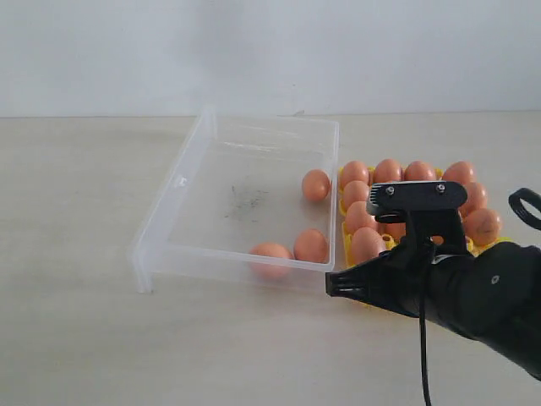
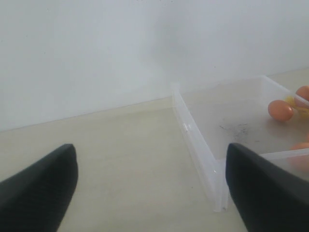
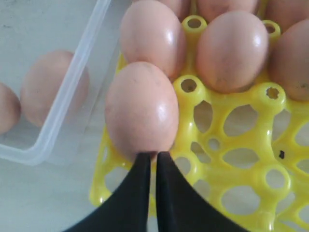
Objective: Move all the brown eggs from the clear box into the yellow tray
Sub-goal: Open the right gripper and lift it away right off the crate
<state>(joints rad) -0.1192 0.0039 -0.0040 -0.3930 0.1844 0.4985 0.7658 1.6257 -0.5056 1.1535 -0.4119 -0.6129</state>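
- Brown eggs (image 1: 316, 184): three lying in clear box (image 1: 182, 182), toward side nearest yellow tray (image 3: 258, 102); others sitting in tray cups.
- Right gripper (image 3: 152, 158): jaws pressing together, gripping nothing, tips hanging just beside corner-cup egg.
- Left gripper (image 2: 149, 186): jaws standing wide apart, carrying nothing, hanging over table (image 2: 120, 145) beside box.

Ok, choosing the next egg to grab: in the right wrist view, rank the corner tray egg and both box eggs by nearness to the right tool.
1. Corner tray egg, at the right tool's shut tips.
2. Nearer box egg, just behind the box wall.
3. Half-seen box egg, farther from the tray.
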